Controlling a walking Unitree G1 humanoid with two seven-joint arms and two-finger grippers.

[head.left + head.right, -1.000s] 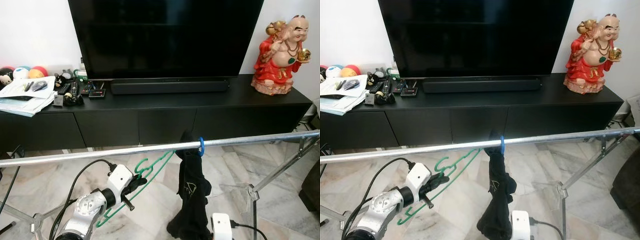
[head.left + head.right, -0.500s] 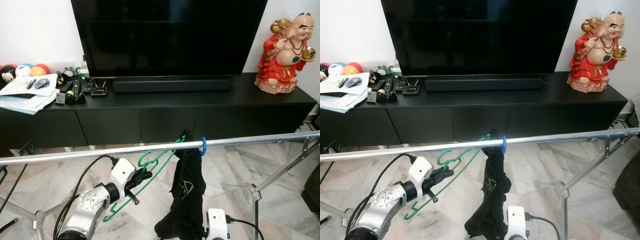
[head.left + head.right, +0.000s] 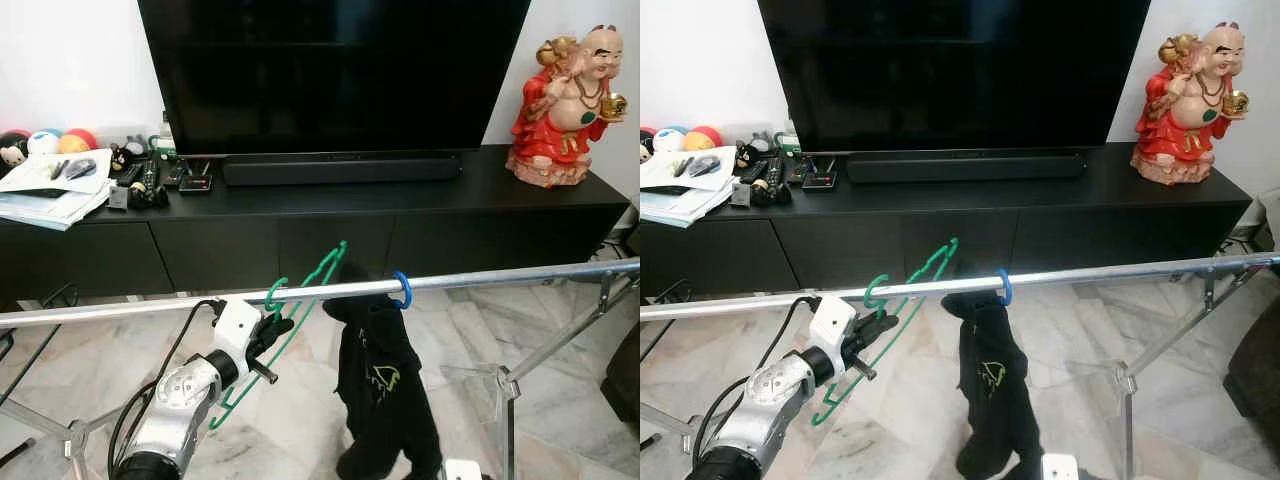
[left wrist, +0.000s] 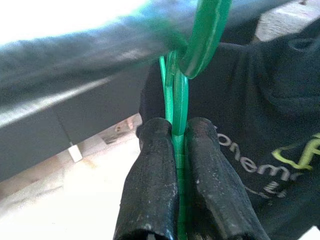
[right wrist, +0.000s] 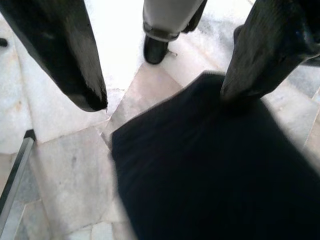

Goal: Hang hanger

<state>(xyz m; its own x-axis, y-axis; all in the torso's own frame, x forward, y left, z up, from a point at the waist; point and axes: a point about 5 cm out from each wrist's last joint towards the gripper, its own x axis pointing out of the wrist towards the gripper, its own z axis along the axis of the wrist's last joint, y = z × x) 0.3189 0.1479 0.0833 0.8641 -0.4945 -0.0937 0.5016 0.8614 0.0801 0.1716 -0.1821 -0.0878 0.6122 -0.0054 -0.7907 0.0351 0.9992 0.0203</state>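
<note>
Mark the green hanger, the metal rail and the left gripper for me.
green hanger (image 3: 318, 275), left eye view, upper sloping arm.
metal rail (image 3: 500, 277), left eye view, bare stretch.
left gripper (image 4: 175, 150), left wrist view, between the fingertips.

Metal rail runs across the frame in front of the black TV cabinet. At the rail: green hanger, held in the left gripper, left of the blue hook w/ 1 black garment hanging below. Cabinet top: soundbar at centre, red figurine to its right, papers & remotes to its left.
</note>
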